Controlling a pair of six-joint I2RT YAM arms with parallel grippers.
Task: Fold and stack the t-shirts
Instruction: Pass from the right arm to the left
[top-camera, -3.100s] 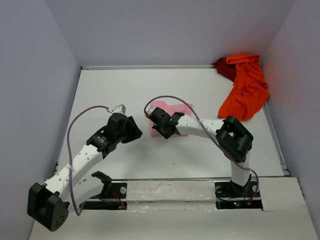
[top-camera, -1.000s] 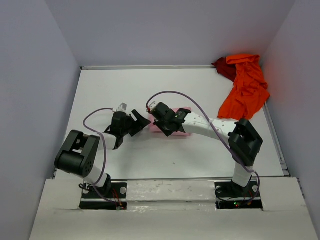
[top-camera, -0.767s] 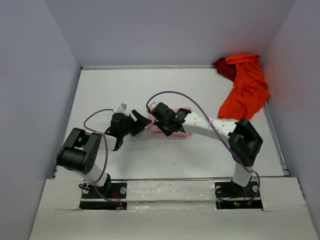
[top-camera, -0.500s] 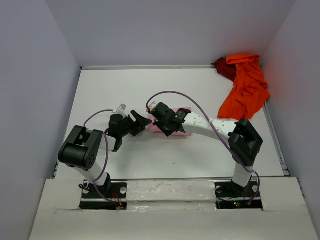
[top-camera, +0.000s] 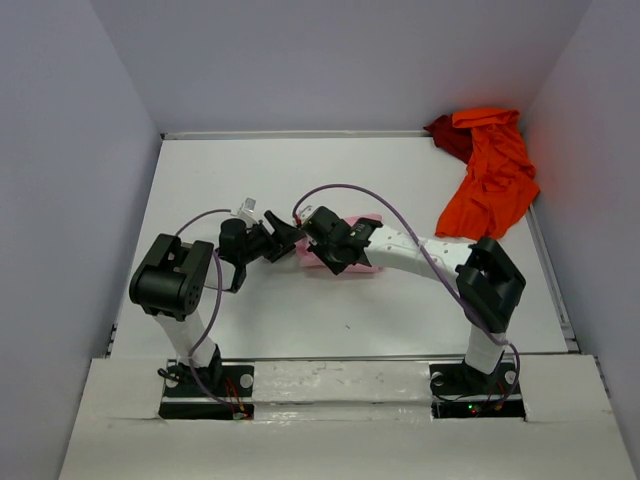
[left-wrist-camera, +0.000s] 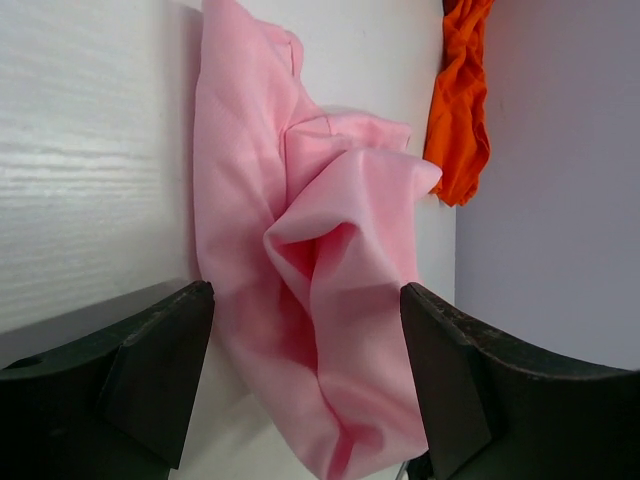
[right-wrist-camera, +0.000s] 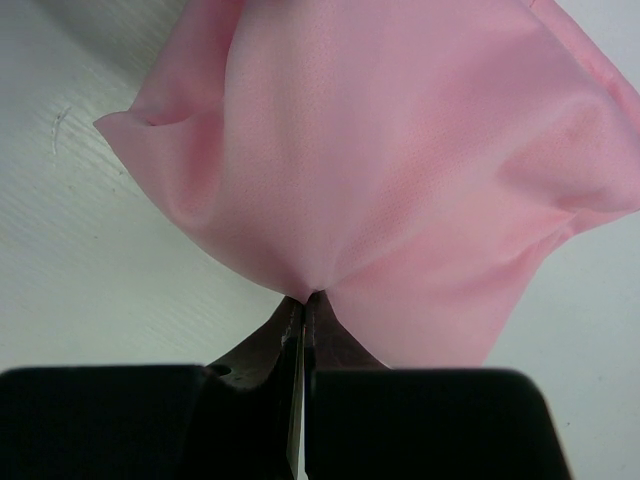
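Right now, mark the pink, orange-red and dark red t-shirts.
pink t-shirt (right-wrist-camera: 380, 150), right wrist view, middle of the bunched cloth.
orange-red t-shirt (top-camera: 495, 185), top view, middle of the draped body.
dark red t-shirt (top-camera: 445, 138), top view, the part showing left of the orange-red one.

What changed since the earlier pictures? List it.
The left arm drew its elbow in and upright, bringing its open left tool rightward up to the pink shirt. The right tool stayed pinched on that shirt; the orange shirt and dark red shirt did not move.
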